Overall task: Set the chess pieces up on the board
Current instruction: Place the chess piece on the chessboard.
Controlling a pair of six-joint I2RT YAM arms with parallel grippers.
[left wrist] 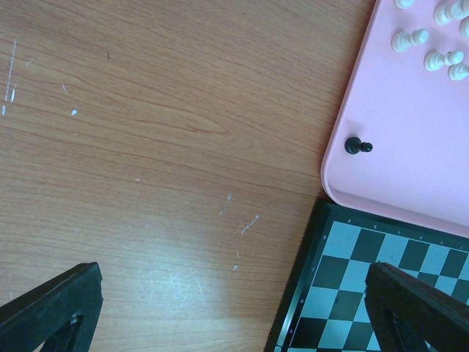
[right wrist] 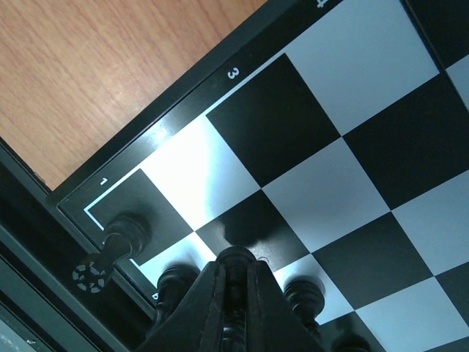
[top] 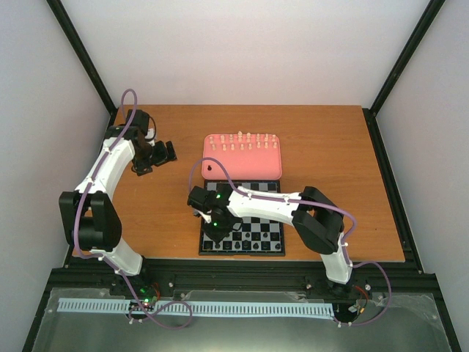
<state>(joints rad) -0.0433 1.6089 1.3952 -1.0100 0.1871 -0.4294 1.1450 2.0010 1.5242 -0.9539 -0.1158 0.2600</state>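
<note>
Right fingers (right wrist: 207,304) pinch 1 black chessman (right wrist: 235,264); left fingers (left wrist: 55,301) gape empty near 1 board (left wrist: 333,304).

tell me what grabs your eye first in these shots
The pink tray beyond the board holds rows of cream-white pieces and one lone black pawn. Nearer, the right gripper pinches a black chessman over the board's near-left corner, beside other black pieces already standing.
</note>
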